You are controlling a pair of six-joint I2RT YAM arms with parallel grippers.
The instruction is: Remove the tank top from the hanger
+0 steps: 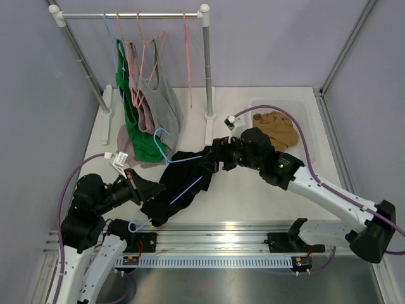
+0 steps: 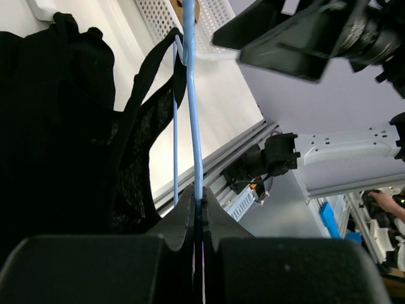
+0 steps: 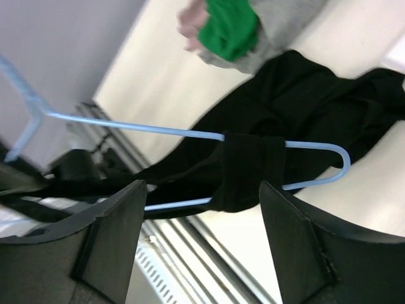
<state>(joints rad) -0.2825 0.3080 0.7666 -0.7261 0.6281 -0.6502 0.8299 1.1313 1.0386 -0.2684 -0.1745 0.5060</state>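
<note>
Table [image 1: 253,196] fills most of your overhead view, with the clothes rack [image 1: 133,15] at its far left. On that rack you can count 3 hung garments, green [image 1: 130,120], pink [image 1: 138,79] and grey [image 1: 161,104], bunched so closely that their edges are hard to separate. A brown cloth [image 1: 276,128] sits in the clear bin [image 1: 304,111] at far right, partly hidden behind the right arm.

The black tank top [image 1: 180,183] lies draped on the table between the 2 arms, still threaded on the blue hanger [image 1: 183,187]. Much of the hanger wire is buried in the dark fabric from above, and you cannot make out the straps there.

The right gripper [image 3: 202,215] hovers over the top's far end with its fingers spread wide; in its wrist view 1 black strap wraps the hanger's bar just beyond the fingers, and you cannot tell whether they touch it. The picture is blurred.

The left gripper [image 1: 140,188] is clamped tight on the hanger wire at the near left end. In its wrist view the wire runs straight up out of the closed fingers [image 2: 212,215], the top hanging just to the left.
</note>
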